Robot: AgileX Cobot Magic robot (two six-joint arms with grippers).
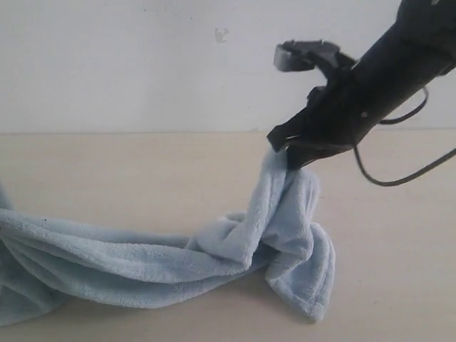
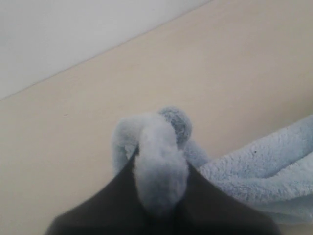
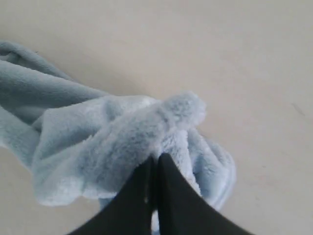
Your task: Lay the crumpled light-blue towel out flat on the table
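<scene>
With its two dark fingers pressed together, the right gripper (image 3: 155, 164) pinches a raised fold of the towel (image 3: 112, 142); no gap shows between the tips. In the exterior view that pinch point is the towel's highest spot, lifted off the table (image 1: 107, 178), with cloth hanging down from it in twisted folds. Left gripper (image 2: 161, 159): two dark fingers set apart in a V, one thick roll of towel clamped between them and bulging out past the tips. It shows only in the left wrist view. Count: one towel, light blue, fluffy, gripped at two places by two grippers. Between the grips it runs as a bunched, rope-like band sagging above the table, from the lifted fold across to the left edge of the exterior view. One hemmed edge (image 1: 313, 303) hangs lowest, below the right gripper. One table, plain beige. Behind it is one white wall (image 1: 142, 64). Dark cable (image 1: 399, 178) loops under the right arm (image 1: 385, 71).
</scene>
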